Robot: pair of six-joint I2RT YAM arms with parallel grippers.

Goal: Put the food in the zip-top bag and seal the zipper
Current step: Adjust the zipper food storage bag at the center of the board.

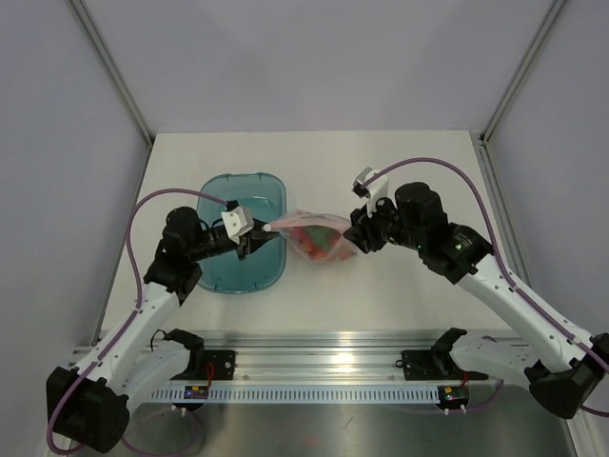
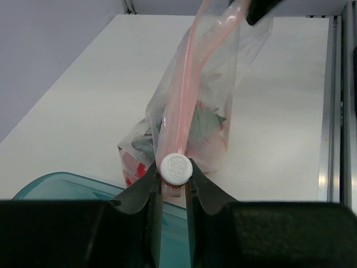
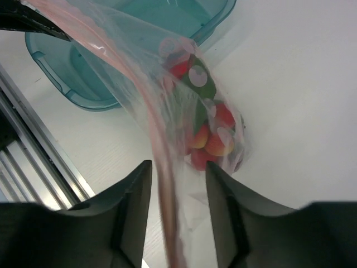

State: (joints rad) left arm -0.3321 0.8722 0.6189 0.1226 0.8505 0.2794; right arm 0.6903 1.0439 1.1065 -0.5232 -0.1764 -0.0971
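**Top external view: zip-top bag [image 1: 319, 240] stretched beside the teal tray [image 1: 214, 205]**

My left pincer [image 2: 174, 187] pinches the zipper [image 2: 188, 95] end above the tray's rim. My right pincer [image 3: 177, 190] stands spread, the strip running loose between its fingers. The food [image 3: 209, 139] sits in the bag, just right of the tray.

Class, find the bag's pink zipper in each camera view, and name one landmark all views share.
Top external: zipper mid-picture, just right of the tray.
Left wrist: zipper runs from bottom centre up to the top.
Right wrist: zipper sweeps from top left to bottom centre.
Shared landmark: teal tray.
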